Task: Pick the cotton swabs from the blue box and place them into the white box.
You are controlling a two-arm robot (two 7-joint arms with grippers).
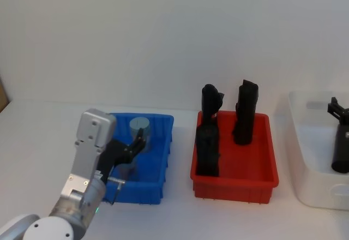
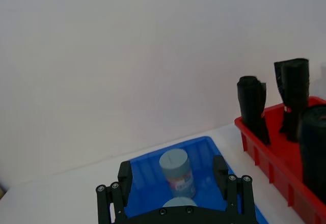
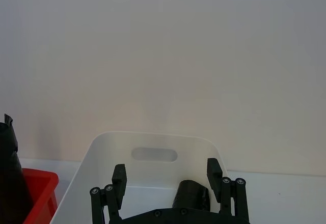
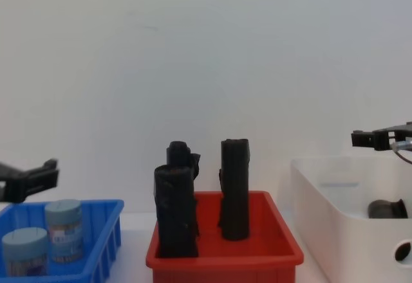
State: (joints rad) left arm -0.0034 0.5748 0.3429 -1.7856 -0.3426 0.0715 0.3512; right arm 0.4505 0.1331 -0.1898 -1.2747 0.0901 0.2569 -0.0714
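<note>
Left gripper [image 1: 134,145] lower left of head view, over low blue ribbed plastic box [image 1: 143,190] — fingers [image 2: 124,173] spread wide, gripping nothing. Two small clear-plastic cotton swab jars [image 4: 63,229] upright inside that box. Right gripper [image 1: 338,109] at right edge above glossy white plastic tub [image 1: 308,169] — fingers apart, empty.

Two grey-blue-topped jars of cotton swabs [image 4: 63,230] stand upright inside the low blue box [image 4: 108,241]. The glossy white box [image 4: 322,228] sits well apart to the right.
</note>
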